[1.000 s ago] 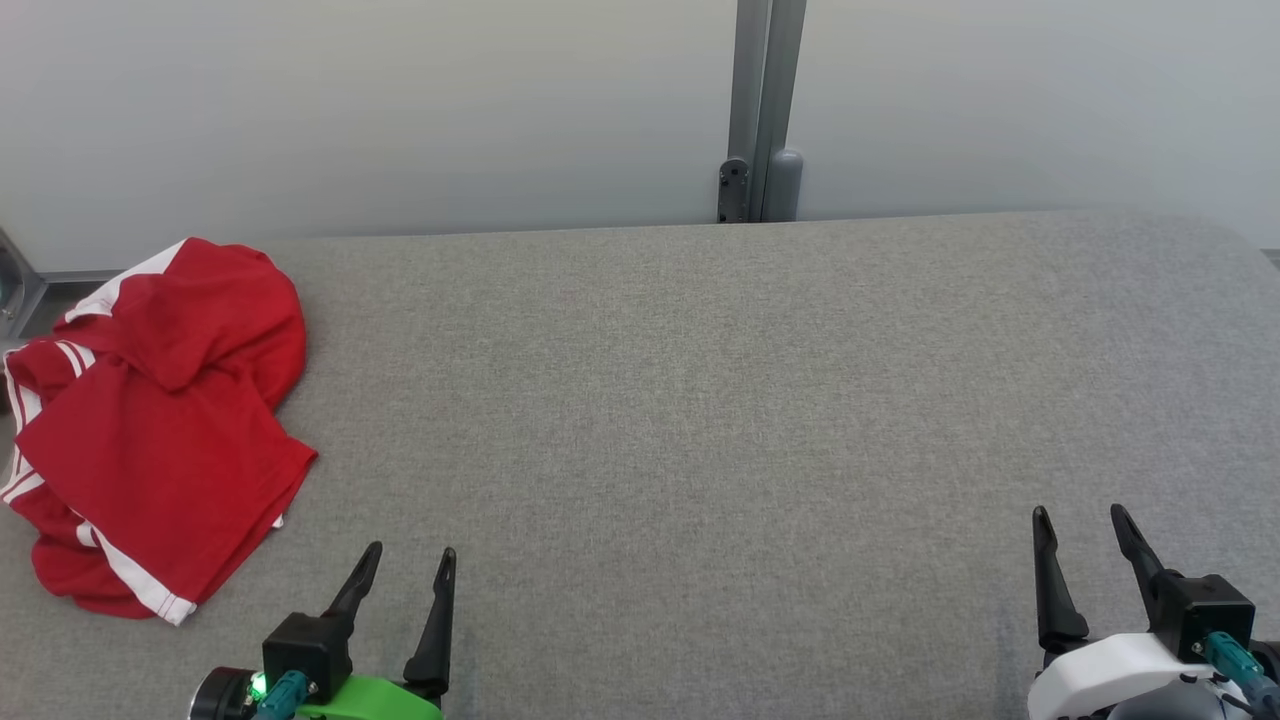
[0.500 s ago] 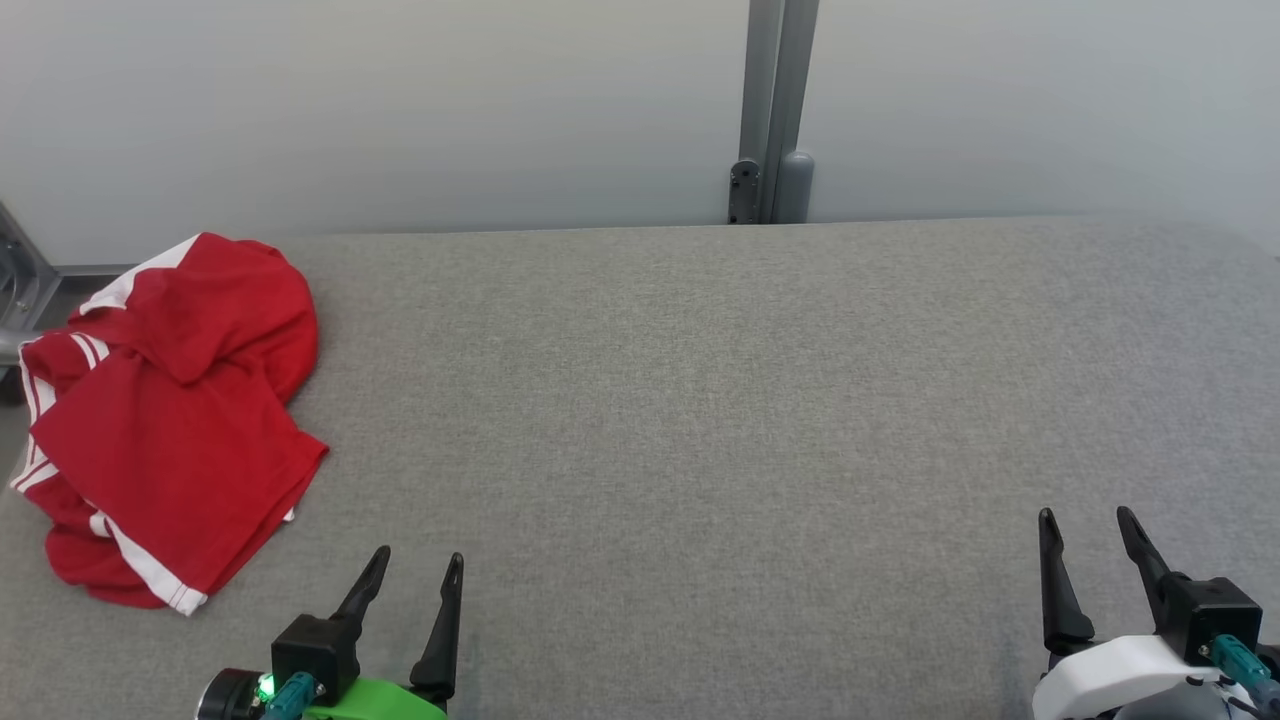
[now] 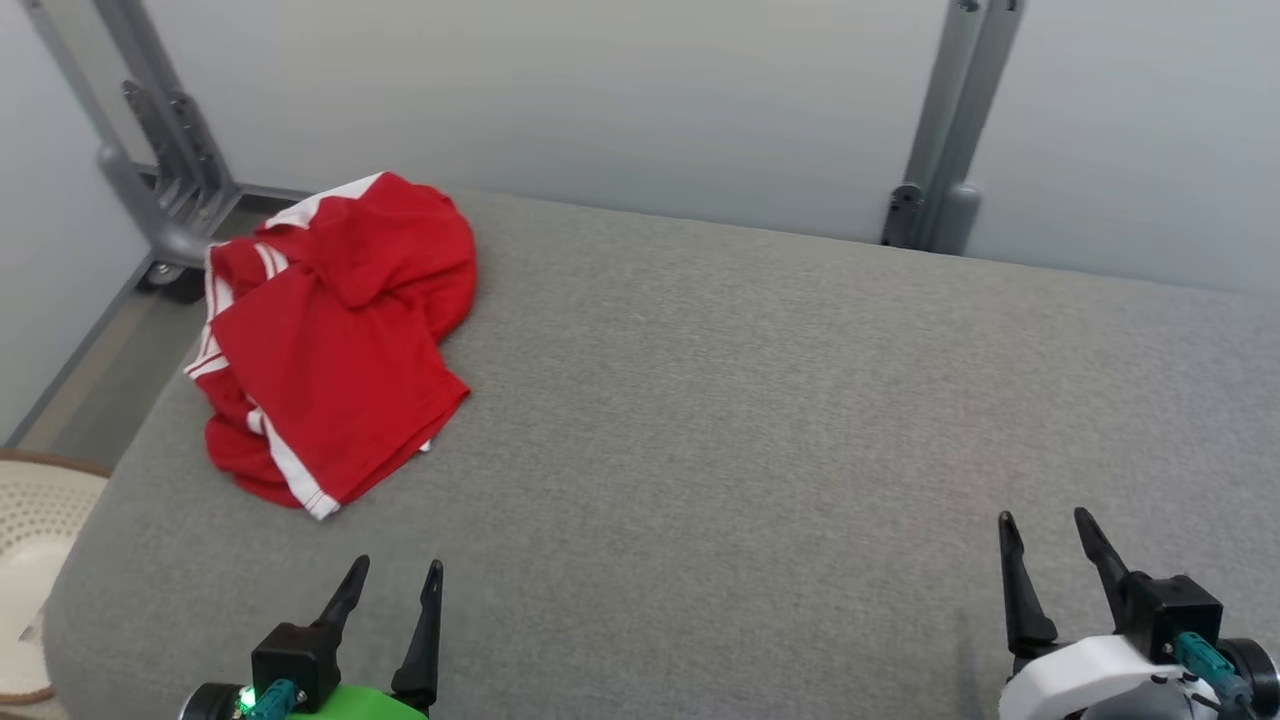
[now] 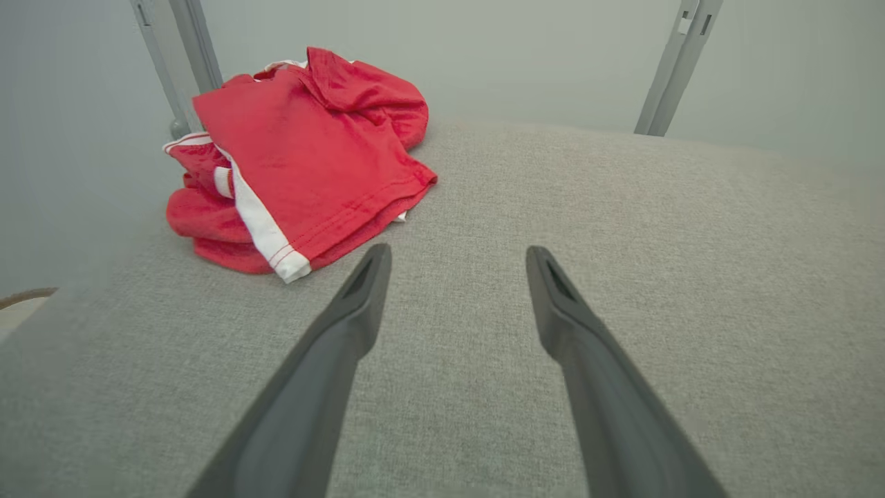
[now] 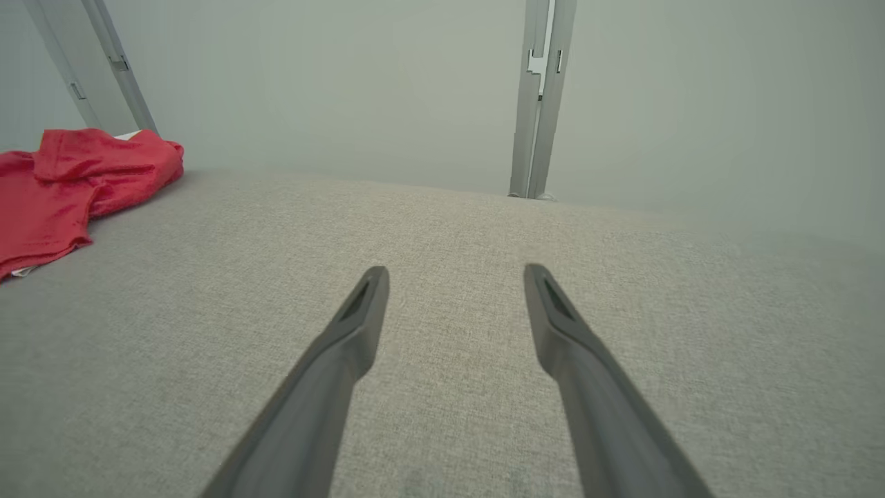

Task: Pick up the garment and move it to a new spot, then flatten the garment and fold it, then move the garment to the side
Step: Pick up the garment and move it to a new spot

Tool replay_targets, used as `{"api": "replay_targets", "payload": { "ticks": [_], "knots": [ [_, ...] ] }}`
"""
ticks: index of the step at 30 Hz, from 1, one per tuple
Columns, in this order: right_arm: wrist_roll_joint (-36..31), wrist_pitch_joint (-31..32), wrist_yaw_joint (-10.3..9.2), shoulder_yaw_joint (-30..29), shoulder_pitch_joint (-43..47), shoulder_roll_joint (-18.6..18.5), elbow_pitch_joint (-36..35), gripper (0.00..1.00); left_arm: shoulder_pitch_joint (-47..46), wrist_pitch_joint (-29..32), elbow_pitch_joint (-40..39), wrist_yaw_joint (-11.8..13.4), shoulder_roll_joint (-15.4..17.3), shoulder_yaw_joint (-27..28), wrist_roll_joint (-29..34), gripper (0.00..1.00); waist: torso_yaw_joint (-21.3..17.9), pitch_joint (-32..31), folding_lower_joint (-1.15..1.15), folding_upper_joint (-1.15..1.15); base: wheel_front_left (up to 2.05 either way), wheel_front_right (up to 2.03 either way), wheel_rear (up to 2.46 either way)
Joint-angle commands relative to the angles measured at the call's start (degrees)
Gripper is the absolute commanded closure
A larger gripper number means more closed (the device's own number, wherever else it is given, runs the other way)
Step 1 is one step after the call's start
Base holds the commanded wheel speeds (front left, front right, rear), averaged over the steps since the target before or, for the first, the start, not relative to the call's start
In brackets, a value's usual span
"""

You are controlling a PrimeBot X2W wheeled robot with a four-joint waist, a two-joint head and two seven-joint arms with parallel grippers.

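The grey padded surface (image 3: 760,420) takes most of the scene, and nearly all of it is bare. The red garment (image 3: 335,330) lies on its far left corner, close to the grey metal frame (image 3: 165,190) behind that corner. It is a crumpled heap: several layers are thrown one over another, a rounded part is bunched at the far side, and one flatter panel lies on top and reaches toward the near edge. Whether some cloth hangs over the left edge of the surface, I cannot tell. Lower, at the near left beside the surface, part of a pale basket (image 3: 40,520) is seen.

The left gripper (image 3: 397,566) is at the near edge, near the garment's hem but apart from it, with bare surface between. Its two fingers are spread and nothing is between them. The right gripper (image 3: 1043,516) is at the near right, well apart from the garment, with its fingers also spread and empty.

So, in my judgement, no part of the task is done: the garment is not picked up, not moved, not flattened, not folded. All steps are left, and the first is the reach to the heap, for which the left gripper is better placed. The smallest useful mark is the white stripe (image 3: 290,470) along the near hem, which ends at a corner pointing to that gripper. It seems a fair place for a first pinch.
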Motion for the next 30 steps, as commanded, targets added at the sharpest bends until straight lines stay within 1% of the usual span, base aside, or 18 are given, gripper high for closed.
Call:
{"api": "replay_targets", "payload": {
  "ticks": [1, 3, 6, 9, 13, 16, 19, 21, 24, 27, 30],
  "knots": [
    [0.5, -0.2, -0.02, 0.7, -0.9, -0.1, 0.2, 0.0, 0.7, 0.0, -0.1, -0.2, 0.4, 0.4, -0.5, 0.0, 6.7, -0.8, 0.0, 0.0, 0.0, 0.0, 0.0],
    [0.7, -0.2, -0.02, 1.9, -1.4, -0.1, 0.5, 0.0, 1.1, 0.0, -0.1, -0.2, 0.5, 0.8, -0.5, 0.0, 7.8, -1.0, 0.0, 0.0, 0.0, 0.0, 0.0],
    [0.9, -0.2, -0.02, 3.2, -1.9, -0.2, 0.8, 0.0, 1.2, 0.0, -0.3, -0.2, 0.6, 1.2, -0.7, 0.0, 8.2, -1.0, 0.0, 0.0, 0.0, 0.0, 0.0],
    [0.9, -0.2, -0.02, 4.0, -1.9, -0.1, 0.7, 0.0, 0.5, 0.0, -0.1, -0.2, 0.5, 1.8, -0.9, 0.0, 8.0, -0.6, 0.0, 0.0, 0.0, 0.0, 0.0],
    [-0.1, -0.2, -0.02, 3.7, -1.1, -0.2, 0.8, 0.0, -3.5, 0.2, 4.2, -0.2, 0.5, 2.0, -2.5, 0.0, 6.8, 0.8, 0.0, 0.0, 0.0, 0.0, 0.0],
    [-1.2, -0.2, -0.02, 3.1, -1.5, -0.3, 0.4, 0.0, -9.1, 3.7, 7.3, -0.2, 1.1, 1.7, -4.1, 0.0, 6.0, 3.4, 0.0, 0.0, 0.0, 0.0, 0.0],
    [-2.1, -0.2, -0.02, 3.2, -4.1, -1.6, -0.2, 0.0, -17.6, 9.8, 10.3, -0.2, 1.5, 2.0, -6.3, 0.0, 4.8, 8.3, 0.0, 0.0, 0.0, 0.0, 0.0],
    [-2.6, -0.2, -0.02, 4.0, -5.8, -2.3, -0.4, 0.0, -23.1, 13.4, 12.3, -0.1, 1.4, 3.3, -8.7, 0.0, 3.6, 12.1, 0.0, 0.0, 0.0, 0.0, 0.0],
    [-3.0, -0.2, -0.02, 5.1, -8.7, -3.1, -0.7, 0.0, -31.1, 18.3, 16.0, 0.3, 2.5, 4.5, -10.2, 0.0, 1.8, 17.0, 0.0, 0.0, 0.0, 0.0, 0.0],
    [-2.7, -0.2, -0.02, 6.0, -11.2, -3.7, -0.5, 0.0, -37.4, 21.8, 19.4, 0.9, 3.9, 5.5, -11.2, 0.0, -0.1, 20.9, 0.0, 0.0, 0.0, 0.0, 0.0],
    [-2.4, -0.2, -0.02, 6.8, -12.8, -3.9, 0.0, 0.0, -41.4, 24.0, 23.5, 1.9, 5.3, 6.6, -11.8, 0.0, -1.9, 23.2, 0.0, 0.0, 0.0, 0.0, 0.0]
  ]
}}
